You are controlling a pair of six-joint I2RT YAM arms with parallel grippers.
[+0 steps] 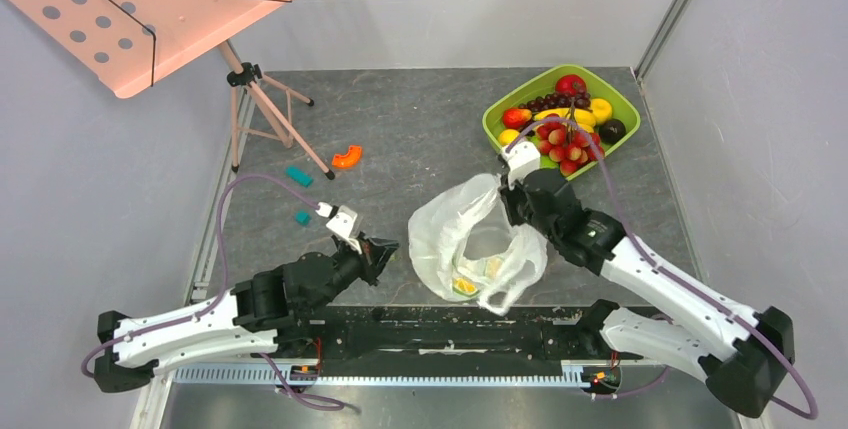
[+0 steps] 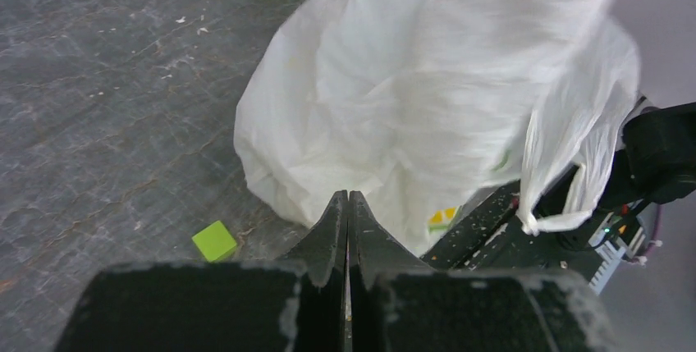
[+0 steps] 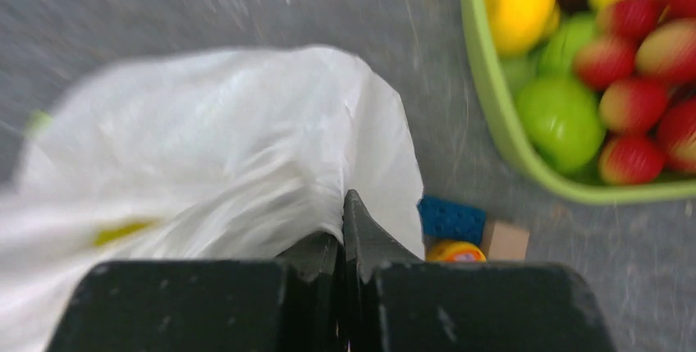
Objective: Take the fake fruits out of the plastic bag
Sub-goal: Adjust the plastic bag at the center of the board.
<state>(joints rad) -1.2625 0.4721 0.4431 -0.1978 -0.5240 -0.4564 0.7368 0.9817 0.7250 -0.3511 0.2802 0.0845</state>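
The plastic bag lies crumpled at the table's near middle with its mouth facing up. Yellow and pale pieces show inside it near the front. My right gripper is at the bag's far right rim. In the right wrist view the right gripper is shut on the bag's film. My left gripper is just left of the bag. In the left wrist view the left gripper is shut and empty, its tips close to the bag. A red-and-yellow bunch of fake fruits lies in the green tray.
The tray also holds bananas, grapes and other fruits. A pink music stand on a tripod stands at the far left. An orange curved piece and teal blocks lie near it. A green cube and a blue block lie beside the bag.
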